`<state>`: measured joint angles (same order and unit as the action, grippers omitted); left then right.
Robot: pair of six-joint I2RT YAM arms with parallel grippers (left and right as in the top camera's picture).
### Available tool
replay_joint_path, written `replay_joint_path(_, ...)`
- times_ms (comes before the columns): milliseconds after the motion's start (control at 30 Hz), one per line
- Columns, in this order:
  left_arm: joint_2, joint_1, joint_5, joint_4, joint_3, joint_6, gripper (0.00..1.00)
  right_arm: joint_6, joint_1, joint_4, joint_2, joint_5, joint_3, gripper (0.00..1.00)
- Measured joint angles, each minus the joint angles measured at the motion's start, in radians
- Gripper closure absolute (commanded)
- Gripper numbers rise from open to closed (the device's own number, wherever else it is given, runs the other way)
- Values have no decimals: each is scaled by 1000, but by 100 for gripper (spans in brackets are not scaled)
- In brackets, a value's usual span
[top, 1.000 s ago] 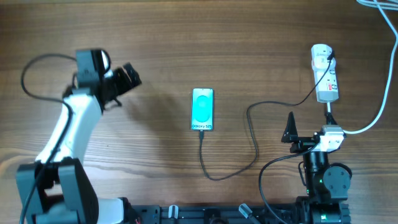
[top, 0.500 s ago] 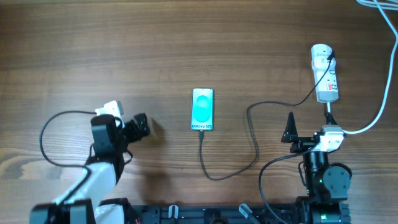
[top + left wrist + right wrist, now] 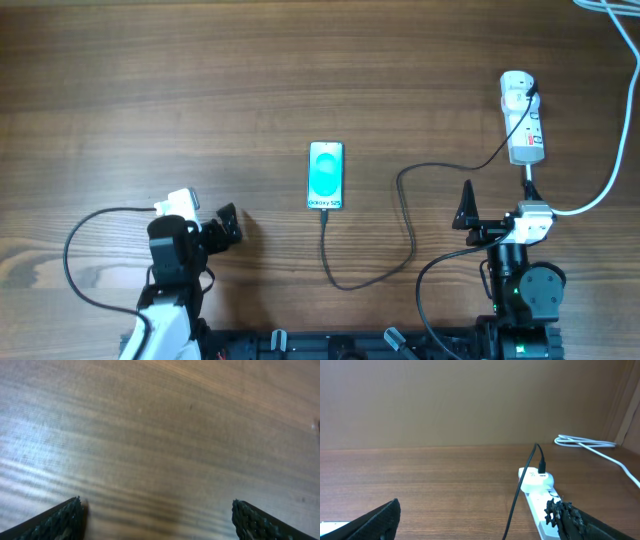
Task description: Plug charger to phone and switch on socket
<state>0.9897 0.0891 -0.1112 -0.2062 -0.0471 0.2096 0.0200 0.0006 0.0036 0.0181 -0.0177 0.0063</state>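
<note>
Charger (image 3: 323,245) looks limp and light, best taken at stiff tip by phone (image 3: 326,175); left pincer (image 3: 157,505) and right pincer (image 3: 472,507) gape empty.

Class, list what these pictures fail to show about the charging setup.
- Overhead: whether the charger tip sits in the phone, too small.
- The socket switch position: too small overhead; in the right wrist view a fingertip hides its near end.
- Left wrist view: blurred table only.
</note>
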Motion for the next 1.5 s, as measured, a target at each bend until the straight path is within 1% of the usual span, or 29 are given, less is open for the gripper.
replay_joint_path(233,-195,0,19,227,6,1,0,0,0,0,-1,0,0,0)
replay_joint_path(333,-282,0,25,277,23,5,0,0,0,0,-1,0,0,0)
replay_joint_path(467,-380,0,30,283,33,5,0,0,0,0,-1,0,0,0)
replay_joint_path(500,-456,0,32,282,33,5,0,0,0,0,-1,1,0,0)
replay_joint_path(733,-757,0,36,281,33,5,0,0,0,0,-1,3,0,0)
replay_joint_path(933,-920,0,37,281,33,5,0,0,0,0,-1,3,0,0)
replay_joint_path(1100,-975,-25,43,282,33,-10,0,0,0,0,-1,3,0,0)
replay_joint_path(1267,-975,-61,47,282,33,-23,0,0,0,0,-1,3,0,0)
replay_joint_path(1500,-975,-62,47,282,33,-26,0,0,0,0,-1,3,0,0)
